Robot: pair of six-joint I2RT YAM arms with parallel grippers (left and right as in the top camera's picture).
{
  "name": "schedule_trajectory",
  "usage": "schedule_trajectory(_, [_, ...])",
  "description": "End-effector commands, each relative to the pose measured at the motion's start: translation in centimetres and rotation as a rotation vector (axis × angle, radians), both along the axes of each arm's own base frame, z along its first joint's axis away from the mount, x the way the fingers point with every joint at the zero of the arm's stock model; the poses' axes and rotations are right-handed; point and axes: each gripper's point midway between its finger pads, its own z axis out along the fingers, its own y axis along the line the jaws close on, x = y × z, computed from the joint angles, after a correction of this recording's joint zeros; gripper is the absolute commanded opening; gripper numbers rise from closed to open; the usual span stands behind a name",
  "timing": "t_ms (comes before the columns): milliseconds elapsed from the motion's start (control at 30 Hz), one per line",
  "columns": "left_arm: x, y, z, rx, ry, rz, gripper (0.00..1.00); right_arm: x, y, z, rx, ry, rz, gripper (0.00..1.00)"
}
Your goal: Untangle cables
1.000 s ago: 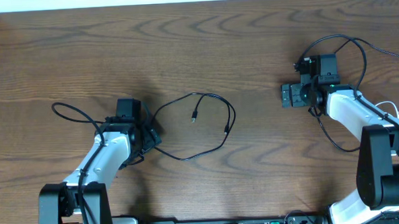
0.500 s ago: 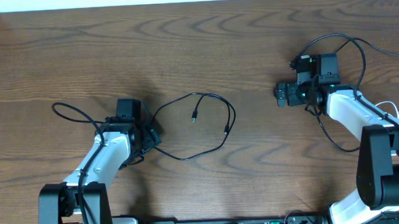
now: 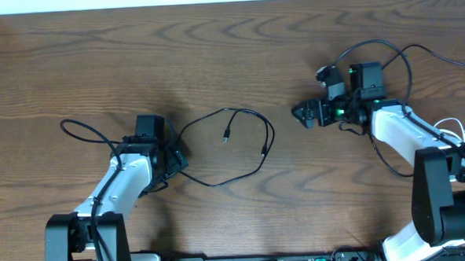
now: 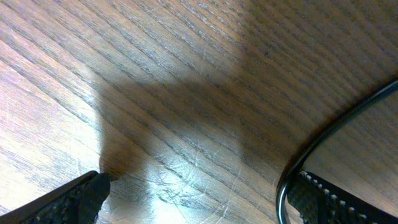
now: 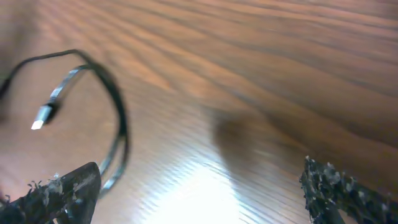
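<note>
Left gripper (image 3: 174, 159) spread wide, empty, low over the dark wooden table (image 3: 213, 53). Right gripper (image 3: 313, 94) also spread, empty, just right of the thin black plug-ended cable (image 3: 271, 131), which lies mid-table in one loose loop between the arms. Cable judged light, limp and slippery, best pinched close behind a plug end; no containers in view.

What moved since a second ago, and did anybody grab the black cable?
The right gripper swung left over the table toward the black cable, turning as it went. Its jaws are wide open, and it took hold of nothing. The left gripper, jaws open too, and the black cable stayed where they were.
</note>
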Motion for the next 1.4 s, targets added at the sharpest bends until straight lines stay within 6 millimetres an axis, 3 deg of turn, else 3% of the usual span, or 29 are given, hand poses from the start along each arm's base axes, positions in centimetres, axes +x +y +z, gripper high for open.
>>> schedule_trajectory(0, [-2.2, 0.3, -1.6, 0.015, 0.086, -0.005, 0.98, -1.1, 2.6, 0.3, 0.067, 0.033, 0.046, 0.99])
schedule_trajectory(300, [-2.2, 0.3, -1.6, 0.015, 0.085, -0.005, 0.98, -2.3, 6.8, 0.8, 0.105, 0.048, 0.097, 0.99])
schedule_trajectory(333, [-2.2, 0.3, -1.6, 0.015, 0.085, -0.005, 0.98, -2.8, 7.7, 0.9, 0.106, 0.043, 0.123, 0.96])
schedule_trajectory(400, [-2.2, 0.3, -1.6, 0.015, 0.086, -0.005, 0.98, -3.1, 8.6, 1.0, 0.108, 0.035, 0.147, 0.75])
schedule_trajectory(567, [-2.2, 0.3, -1.6, 0.015, 0.085, -0.005, 0.98, -3.8, 10.2, 1.2, 0.101, 0.017, 0.187, 0.01])
schedule_trajectory(800, [-2.2, 0.3, -1.6, 0.015, 0.086, -0.005, 0.98, -3.9, 10.6, 0.6, 0.034, -0.017, 0.201, 0.01])
schedule_trajectory(967, [-2.2, 0.3, -1.6, 0.015, 0.086, -0.005, 0.98, -2.5, 8.0, -1.4, -0.163, -0.043, 0.081, 0.01])
schedule_trajectory(1367, [-2.2, 0.3, -1.6, 0.015, 0.085, -0.005, 0.98, -3.2, 8.9, -3.6, -0.184, -0.014, 0.110, 0.01])
